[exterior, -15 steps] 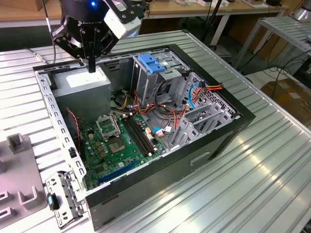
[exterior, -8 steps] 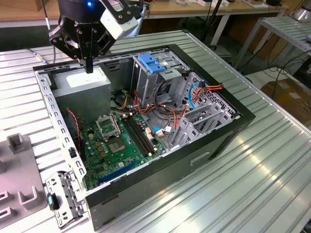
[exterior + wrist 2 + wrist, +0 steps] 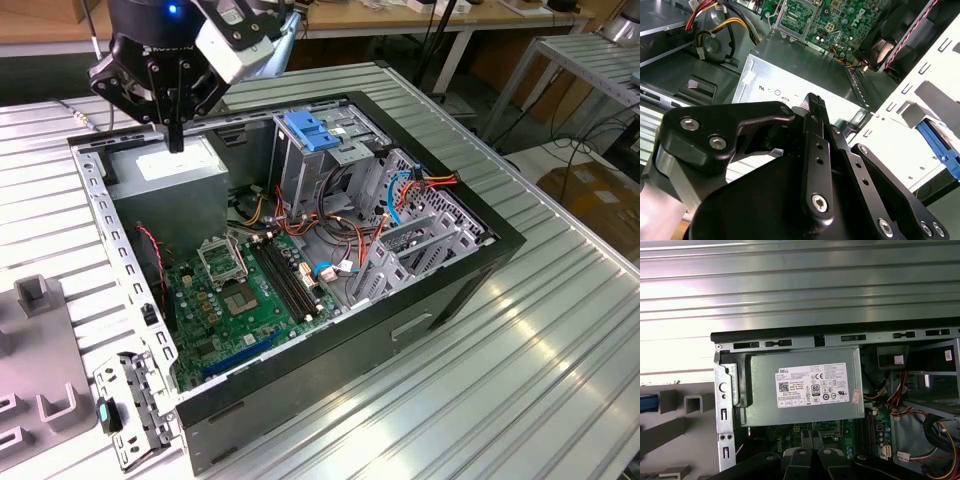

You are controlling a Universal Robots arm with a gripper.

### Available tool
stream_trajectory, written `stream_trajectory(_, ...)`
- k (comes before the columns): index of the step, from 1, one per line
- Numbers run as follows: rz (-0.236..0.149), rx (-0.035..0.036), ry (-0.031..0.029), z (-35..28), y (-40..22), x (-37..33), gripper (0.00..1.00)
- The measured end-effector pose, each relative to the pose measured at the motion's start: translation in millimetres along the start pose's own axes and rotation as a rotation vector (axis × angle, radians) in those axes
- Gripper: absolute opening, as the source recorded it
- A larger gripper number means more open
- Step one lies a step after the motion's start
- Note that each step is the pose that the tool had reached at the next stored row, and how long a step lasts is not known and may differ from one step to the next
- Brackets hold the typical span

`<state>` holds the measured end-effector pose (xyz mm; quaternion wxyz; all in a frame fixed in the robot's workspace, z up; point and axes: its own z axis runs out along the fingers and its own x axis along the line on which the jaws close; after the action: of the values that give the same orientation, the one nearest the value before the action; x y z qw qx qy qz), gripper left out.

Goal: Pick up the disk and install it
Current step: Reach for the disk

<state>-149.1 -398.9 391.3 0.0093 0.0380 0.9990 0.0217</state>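
Observation:
My gripper (image 3: 176, 140) hangs over the back corner of the open computer case (image 3: 470, 275), on the exterior view's left. Its two black fingers point straight down and are pressed together with nothing between them; the second wrist view shows the shut tips (image 3: 814, 101). Right under them lies the grey power-supply box (image 3: 180, 168) with its white sticker (image 3: 812, 385), a small gap below the tips. The disk is in a grey holder beside the case. A blue strip (image 3: 647, 402) sits in a grey holder beside the case in the first wrist view; it is the disk's caddy.
Inside the case are the green motherboard (image 3: 245, 300), bundles of red, orange and blue cables (image 3: 345, 235), and a metal drive cage topped by a light-blue ribbed latch plate (image 3: 310, 130). A grey slotted fixture (image 3: 40, 350) stands on the ribbed table on the exterior view's left.

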Motion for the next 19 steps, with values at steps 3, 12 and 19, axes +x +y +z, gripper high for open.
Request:
stream_trajectory(3, 0.000, 0.0000, 0.0010, 0.1, -0.1, 1.7, 0.11)
stream_trajectory(12, 0.000, 0.0003, 0.0043, 0.5, -0.5, 6.4, 0.11)
stream_trajectory(19, 0.000, 0.0005, 0.0068, 0.8, -0.8, 10.5, 0.11)
